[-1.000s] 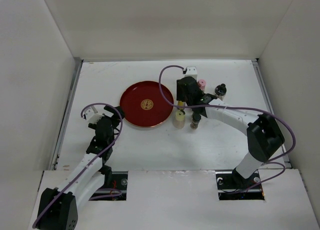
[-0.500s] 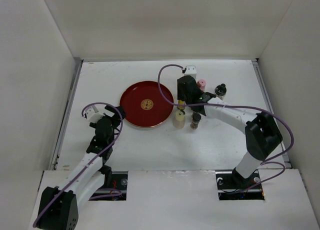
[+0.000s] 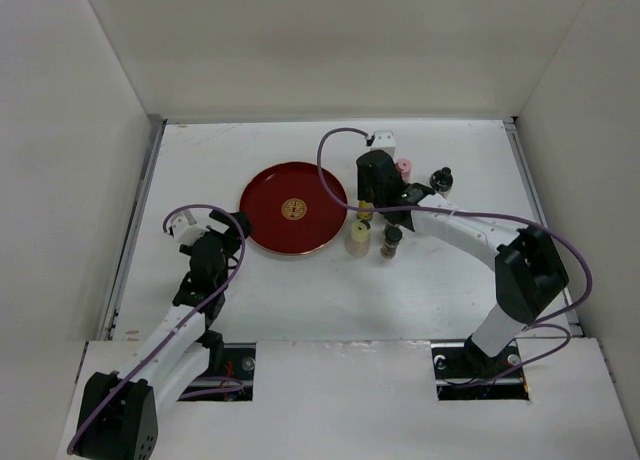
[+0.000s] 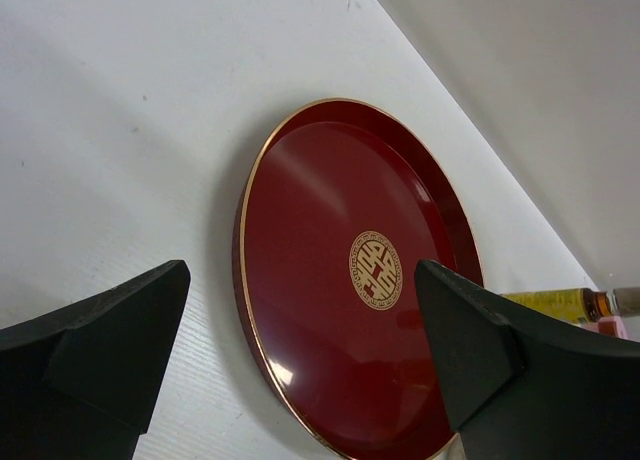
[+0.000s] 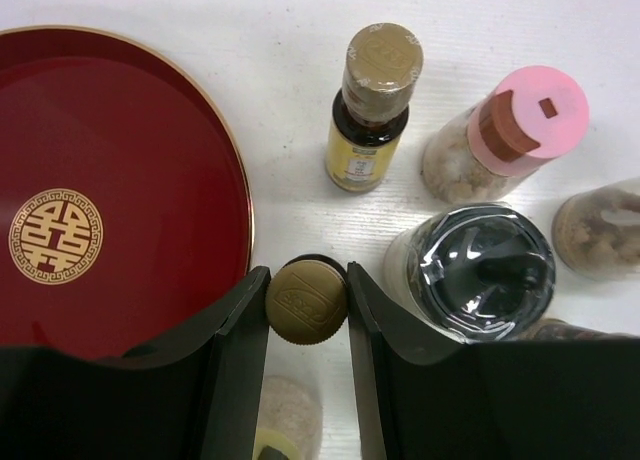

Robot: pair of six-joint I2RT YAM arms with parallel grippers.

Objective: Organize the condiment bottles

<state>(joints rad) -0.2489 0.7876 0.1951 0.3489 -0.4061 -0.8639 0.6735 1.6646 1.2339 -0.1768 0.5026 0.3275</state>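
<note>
My right gripper (image 5: 307,310) is shut on the gold cap of a slim yellow-amber bottle (image 5: 307,298), which stands just right of the red tray. In the top view this gripper (image 3: 366,208) is over the bottle cluster. A second slim amber bottle (image 5: 368,115) stands beyond it. A pink-capped bottle (image 5: 512,132) and a dark-capped shaker (image 5: 487,268) are to the right. The cream-white bottle (image 3: 358,238) and a dark-capped shaker (image 3: 391,242) stand nearer. My left gripper (image 3: 228,225) is open and empty at the tray's left.
The round red tray (image 3: 270,195) with a gold emblem lies at the table's middle, also in the left wrist view (image 4: 300,230). Another dark-capped shaker (image 3: 441,179) stands at the far right of the cluster. White walls enclose the table on three sides.
The right gripper has shifted slightly over the bottle cluster, by the tray's right edge. The left arm has not moved.
</note>
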